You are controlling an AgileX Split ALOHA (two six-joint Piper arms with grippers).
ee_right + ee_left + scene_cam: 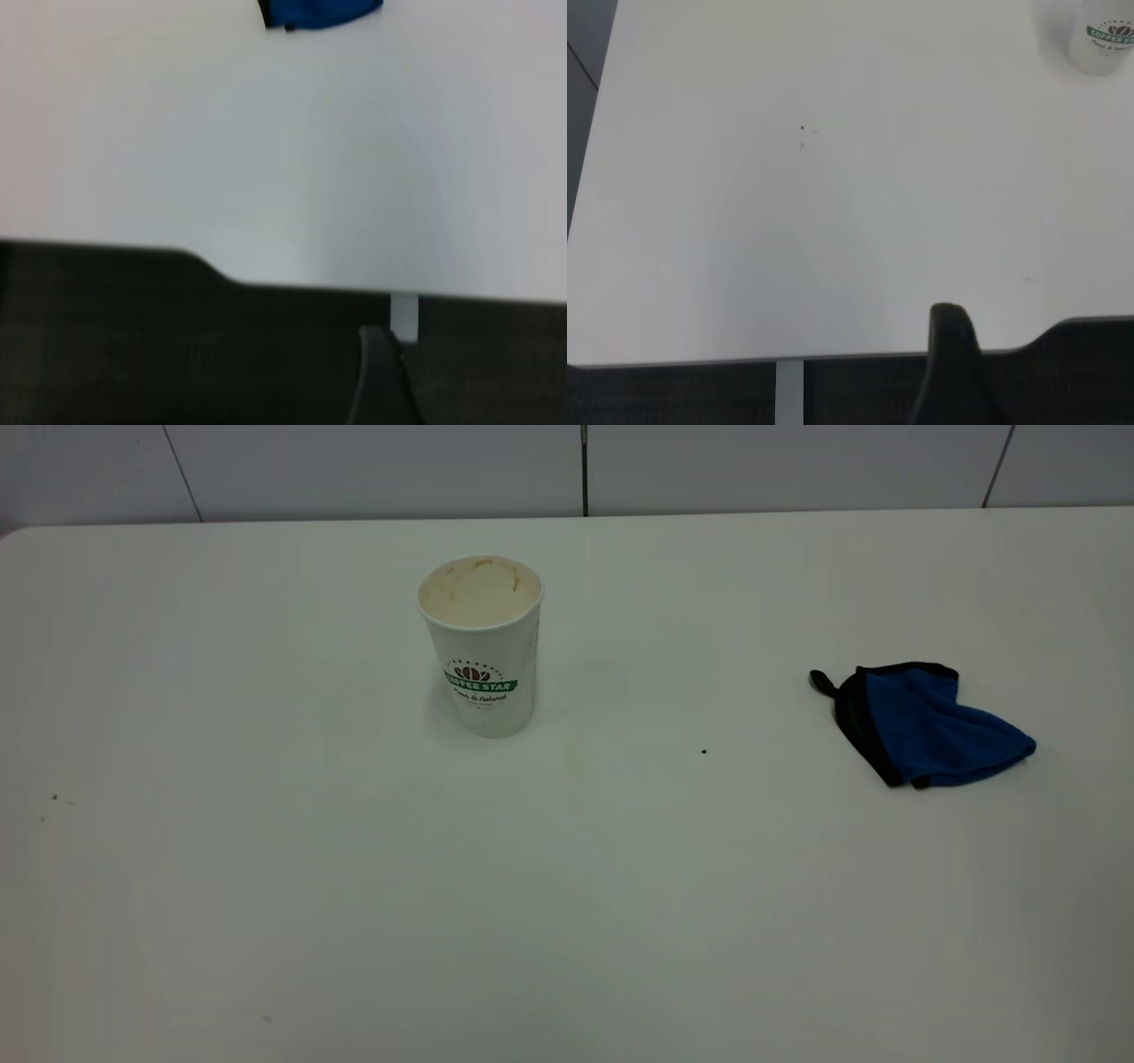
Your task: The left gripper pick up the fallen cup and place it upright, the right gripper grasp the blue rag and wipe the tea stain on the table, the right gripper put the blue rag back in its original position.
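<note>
The white cup (481,646) with the green Coffee Star band stands upright at the middle left of the table (567,921), its tan-stained inside showing. Its lower part also shows in the left wrist view (1099,35). The blue rag (926,724) lies crumpled at the right, black edging and loop towards the cup. It also shows in the right wrist view (323,11). I see no distinct tea stain. Neither gripper is in the exterior view. The left gripper (952,354) and the right gripper (381,372) each hang back at the table's near edge, far from cup and rag.
A tiny dark speck (703,751) lies between cup and rag, and small specks (53,797) lie at the far left, also in the left wrist view (802,128). A grey tiled wall (585,465) stands behind the table's far edge.
</note>
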